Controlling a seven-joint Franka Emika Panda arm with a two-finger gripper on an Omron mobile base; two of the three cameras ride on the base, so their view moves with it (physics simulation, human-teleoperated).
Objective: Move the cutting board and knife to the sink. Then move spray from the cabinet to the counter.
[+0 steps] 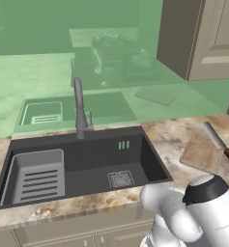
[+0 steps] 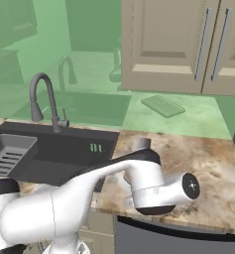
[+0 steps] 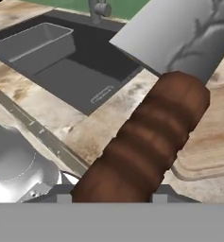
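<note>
The pincer (image 3: pixel 108 197) is closed on the knife (image 3: pixel 146 137): in the hand view the dark brown ribbed handle rises straight from between the two finger tips, and the wide grey blade extends beyond it toward the top right. In the left base view the knife (image 1: pixel 222 144) stands tilted above the right edge of the board (image 1: pixel 201 152), blade up and to the left, handle down and to the right. The board lies flat on the bench (image 1: pixel 171 137), to the right of the sink (image 1: pixel 82 166) and apart from its rim; in the hand view the board (image 3: pixel 210 142) sits beneath and behind the handle, with a rounded corner facing the camera. The sink is a dark basin holding a grey ribbed rack (image 1: pixel 36 176) at its left end and a square drain (image 1: pixel 121 179) in its floor; the faucet (image 1: pixel 79 108) stands at its back edge. The cabinet (image 2: pixel 188 47) hangs above the bench on the right, both doors closed, with bar handles (image 2: pixel 204 44) upright.
</note>
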